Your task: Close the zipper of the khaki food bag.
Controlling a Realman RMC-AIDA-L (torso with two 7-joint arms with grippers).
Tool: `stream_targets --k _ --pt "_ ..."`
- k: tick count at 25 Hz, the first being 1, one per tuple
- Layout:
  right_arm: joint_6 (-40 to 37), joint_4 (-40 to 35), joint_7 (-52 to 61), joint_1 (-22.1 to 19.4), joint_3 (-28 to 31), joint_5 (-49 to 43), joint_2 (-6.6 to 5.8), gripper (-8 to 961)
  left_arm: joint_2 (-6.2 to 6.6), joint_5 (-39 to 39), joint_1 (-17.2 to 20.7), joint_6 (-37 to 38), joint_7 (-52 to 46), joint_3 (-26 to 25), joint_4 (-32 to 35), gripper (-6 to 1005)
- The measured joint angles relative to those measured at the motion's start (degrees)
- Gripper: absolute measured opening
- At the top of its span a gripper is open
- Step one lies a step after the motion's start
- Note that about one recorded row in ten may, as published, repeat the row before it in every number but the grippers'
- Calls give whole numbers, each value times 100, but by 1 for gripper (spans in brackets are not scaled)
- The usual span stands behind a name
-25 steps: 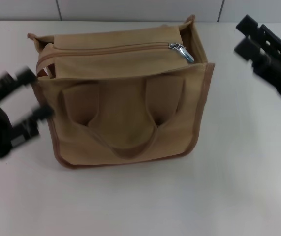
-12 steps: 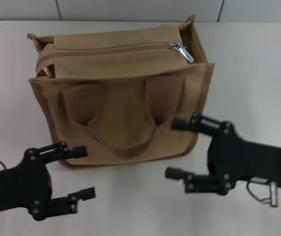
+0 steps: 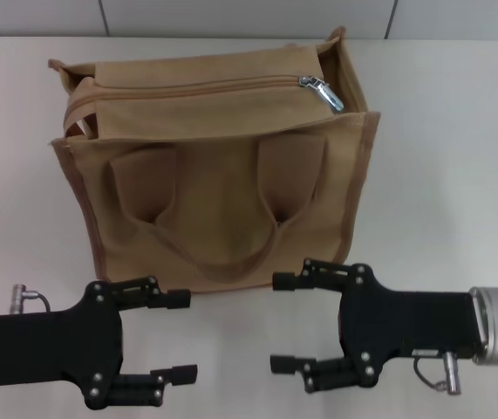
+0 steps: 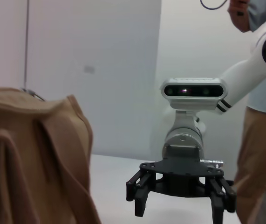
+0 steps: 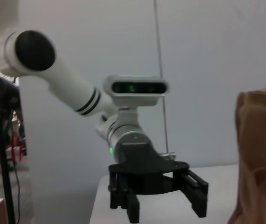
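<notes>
Khaki food bag (image 3: 218,175), upper centre of your head view, zipper (image 3: 196,87) along its top.
You see both pincers wide apart below it: left gripper (image 3: 181,336), right gripper (image 3: 279,321). Only your left wrist view shows a person (image 4: 258,116) behind.

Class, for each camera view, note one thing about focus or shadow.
Head view: soft shadow beneath the khaki food bag, sharp zipper. Left wrist view: near bag blurred, right gripper crisp. Right wrist view: left gripper slightly blurred, bag edge soft.
</notes>
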Motion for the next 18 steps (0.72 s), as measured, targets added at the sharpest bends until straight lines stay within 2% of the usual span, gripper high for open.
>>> stream_targets --k 7,18 --pt "53 293 -692 -21 -111 20 19 836 -55 172 -33 -207 -10 -3 -56 756" --pt "261 333 -735 -24 -111 39 21 835 -82 486 -54 -413 -54 94 -66 756"
